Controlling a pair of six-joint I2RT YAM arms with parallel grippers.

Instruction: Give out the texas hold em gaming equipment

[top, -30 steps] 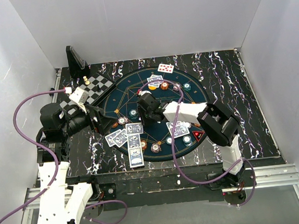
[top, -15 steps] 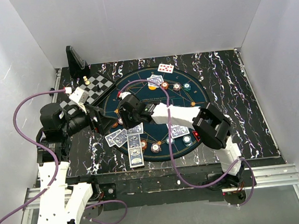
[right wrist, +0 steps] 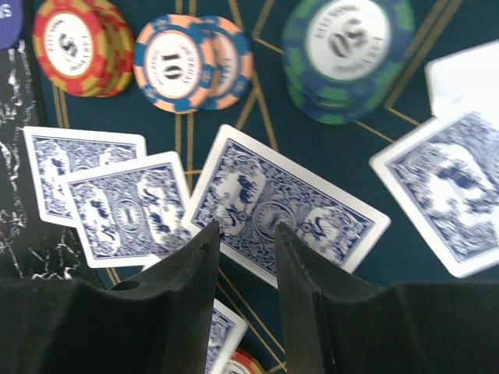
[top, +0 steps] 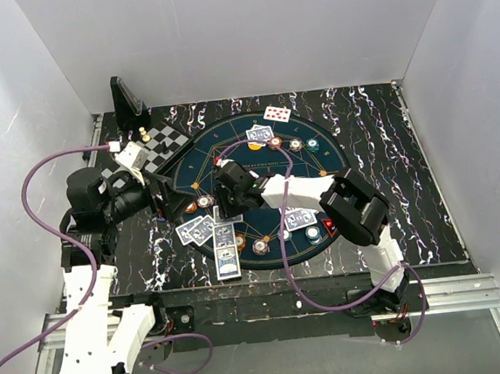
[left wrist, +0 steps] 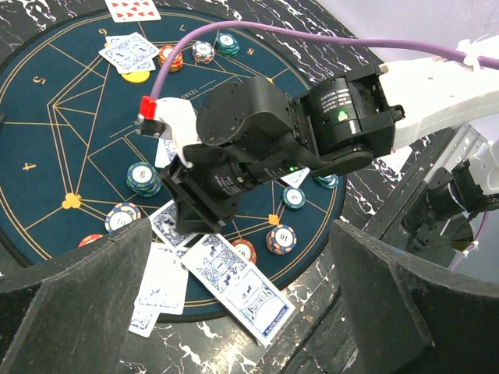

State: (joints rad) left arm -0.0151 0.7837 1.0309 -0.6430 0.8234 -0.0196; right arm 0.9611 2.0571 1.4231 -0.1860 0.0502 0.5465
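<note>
The right tool (right wrist: 245,228) hangs low over the near-left part of the mat (top: 220,146). Its jaws stand a narrow gap apart with nothing between them. Just under and a little beyond its tips lies a face-down card (right wrist: 288,214), flat on the mat. In the wrist view the card's long axis runs from upper left to lower right, so the jaws' closing line follows it only roughly, and the tips sit over its lower-left edge. Two more cards (right wrist: 125,210) overlap just left of it, and chip stacks (right wrist: 347,47) lie past its far edge.

The left tool (left wrist: 240,224) is spread wide and empty, hovering off the mat's left rim, near but not over the card. The right arm is better placed for the pickup.

The surface (top: 405,156) is black with white veining. A checkered board (top: 169,141) sits at far left, and plain white walls (top: 236,31) close in three sides.
</note>
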